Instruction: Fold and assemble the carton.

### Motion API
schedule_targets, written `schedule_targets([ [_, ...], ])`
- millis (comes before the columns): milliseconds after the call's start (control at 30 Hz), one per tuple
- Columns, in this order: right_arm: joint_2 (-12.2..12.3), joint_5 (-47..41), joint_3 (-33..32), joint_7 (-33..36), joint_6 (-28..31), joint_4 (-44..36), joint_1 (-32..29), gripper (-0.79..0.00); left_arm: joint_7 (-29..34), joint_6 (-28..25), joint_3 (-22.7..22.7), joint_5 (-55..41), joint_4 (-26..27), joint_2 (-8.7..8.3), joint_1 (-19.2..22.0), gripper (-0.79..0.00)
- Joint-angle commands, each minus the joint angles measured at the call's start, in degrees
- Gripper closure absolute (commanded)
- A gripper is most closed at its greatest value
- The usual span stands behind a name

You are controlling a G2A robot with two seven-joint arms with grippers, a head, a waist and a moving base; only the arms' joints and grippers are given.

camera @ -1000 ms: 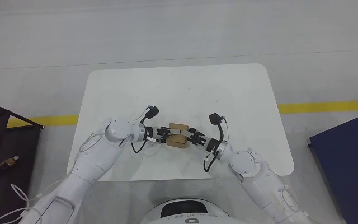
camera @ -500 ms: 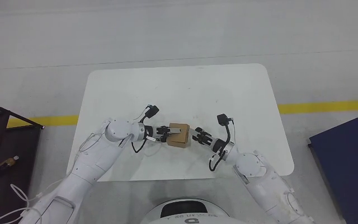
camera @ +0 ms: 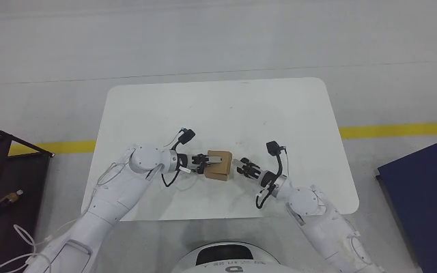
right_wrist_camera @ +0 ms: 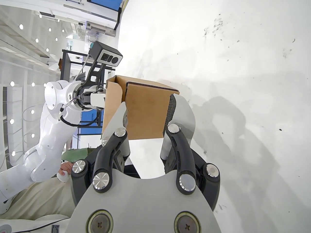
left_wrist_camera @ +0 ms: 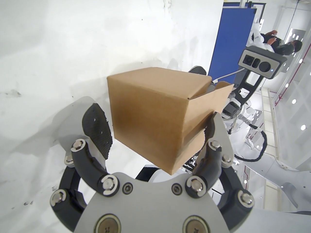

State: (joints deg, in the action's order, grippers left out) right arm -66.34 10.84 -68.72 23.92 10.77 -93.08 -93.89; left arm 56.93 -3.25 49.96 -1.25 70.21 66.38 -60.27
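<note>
A small brown carton (camera: 218,166) sits mid-table, toward the front. My left gripper (camera: 205,164) is at its left end, open around the carton (left_wrist_camera: 150,112). One rubber pad (left_wrist_camera: 97,127) stands beside a side wall and the other finger (left_wrist_camera: 213,134) beside a flap edge. At the far end a flap (left_wrist_camera: 218,93) stands ajar. My right gripper (camera: 243,166) is open, a short gap to the right of the carton. In the right wrist view the right gripper (right_wrist_camera: 148,101) holds nothing, and the carton (right_wrist_camera: 145,112) lies just beyond its fingertips.
The white table (camera: 273,116) has bare room behind and to both sides of the carton. A dark cart (camera: 13,170) stands on the floor to the left, and a blue panel (camera: 410,191) to the right.
My right gripper has drawn back to the right, off the carton. The carton has stayed in about the same place with the left gripper still around it.
</note>
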Motion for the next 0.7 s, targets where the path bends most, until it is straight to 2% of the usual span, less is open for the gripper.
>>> schedule_targets([
  [0, 0.0, 0.1, 0.1, -0.1, 0.1, -0.2, 0.0, -0.357, 0.0, 0.0, 0.0, 0.0, 0.0, 0.0, 0.0, -0.785],
  [667, -0.2, 1.0, 2.0, 0.8, -0.1, -1.2, 1.5, -0.351, 0.0, 0.0, 0.2, -0.1, 0.5, 0.0, -0.3, -0.785],
])
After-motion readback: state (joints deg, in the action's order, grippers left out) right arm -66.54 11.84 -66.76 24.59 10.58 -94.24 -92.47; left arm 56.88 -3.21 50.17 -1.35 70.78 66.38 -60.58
